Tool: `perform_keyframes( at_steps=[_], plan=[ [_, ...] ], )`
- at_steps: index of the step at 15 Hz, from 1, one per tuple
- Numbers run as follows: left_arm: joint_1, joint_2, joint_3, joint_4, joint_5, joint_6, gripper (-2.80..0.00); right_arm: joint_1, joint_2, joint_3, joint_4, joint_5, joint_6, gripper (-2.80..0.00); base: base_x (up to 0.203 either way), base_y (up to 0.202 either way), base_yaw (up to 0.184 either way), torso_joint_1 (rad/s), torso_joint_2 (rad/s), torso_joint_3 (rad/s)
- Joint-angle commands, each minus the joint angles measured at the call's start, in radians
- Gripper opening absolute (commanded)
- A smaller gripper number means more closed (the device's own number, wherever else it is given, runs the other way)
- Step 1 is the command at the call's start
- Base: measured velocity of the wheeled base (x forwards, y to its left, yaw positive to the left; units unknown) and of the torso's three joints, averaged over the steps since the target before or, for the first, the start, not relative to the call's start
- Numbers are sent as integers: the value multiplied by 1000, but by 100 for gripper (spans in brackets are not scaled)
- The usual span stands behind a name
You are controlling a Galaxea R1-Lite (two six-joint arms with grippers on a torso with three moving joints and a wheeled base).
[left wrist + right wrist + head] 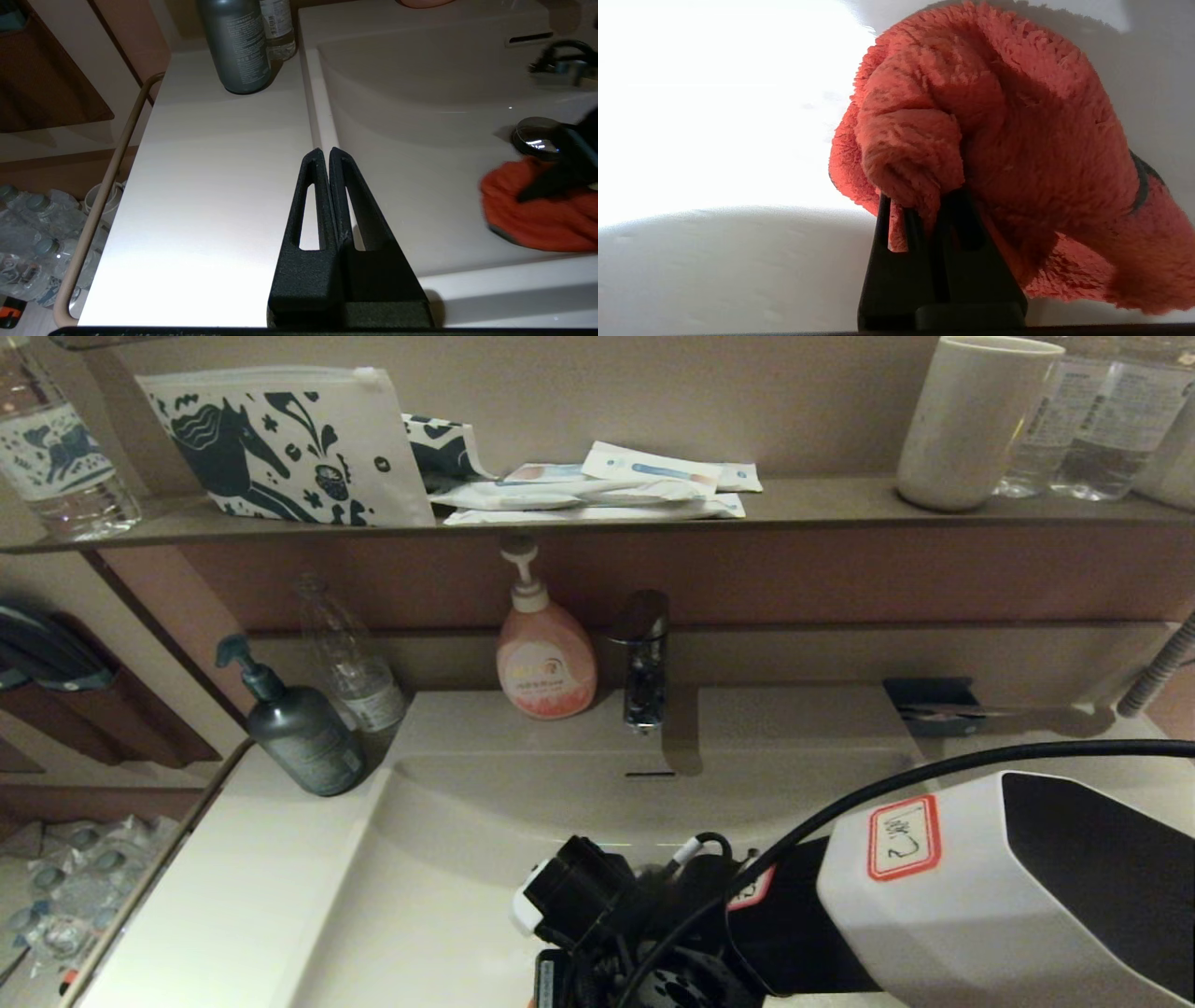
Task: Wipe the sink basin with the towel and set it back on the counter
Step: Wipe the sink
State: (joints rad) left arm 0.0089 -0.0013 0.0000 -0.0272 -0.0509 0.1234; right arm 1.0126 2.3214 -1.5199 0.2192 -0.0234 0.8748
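The red-orange towel (1008, 140) is bunched up and pinched in my right gripper (924, 205), which is shut on it down inside the off-white sink basin (467, 821). From the left wrist view the towel (537, 214) lies on the basin floor just beside the chrome drain plug (532, 135), with the right gripper's dark fingers on top of it. In the head view my right arm hides the towel. My left gripper (325, 154) hangs shut and empty over the counter (210, 186), at the basin's left rim.
A grey pump bottle (299, 728) and a clear bottle (359, 672) stand at the counter's back left. A pink soap dispenser (544, 653) and the chrome faucet (644, 663) sit behind the basin. A dark blue packet (934, 705) lies back right. The brown shelf (840, 504) holds pouches and a cup.
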Motion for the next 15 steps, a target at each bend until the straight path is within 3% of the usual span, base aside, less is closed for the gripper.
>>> perform_keyframes(
  at_steps=[1,5,8,11,15],
  plan=[
    [0,1,0,-2,0,1,-280,9,57,-91,14,-1,-4,-280,0,0,0,0,0,0],
    [0,1,0,-2,0,1,-280,13,161,-286,21,-17,-71,-280,0,0,0,0,0,0],
    [0,1,0,-1,0,1,-280,10,278,-432,17,-139,-144,-280,0,0,0,0,0,0],
    [0,1,0,-1,0,1,-280,1,310,-450,-104,-228,-239,-280,0,0,0,0,0,0],
    [0,1,0,-2,0,1,-280,-19,304,-448,-94,-343,-316,-280,0,0,0,0,0,0]
  ],
)
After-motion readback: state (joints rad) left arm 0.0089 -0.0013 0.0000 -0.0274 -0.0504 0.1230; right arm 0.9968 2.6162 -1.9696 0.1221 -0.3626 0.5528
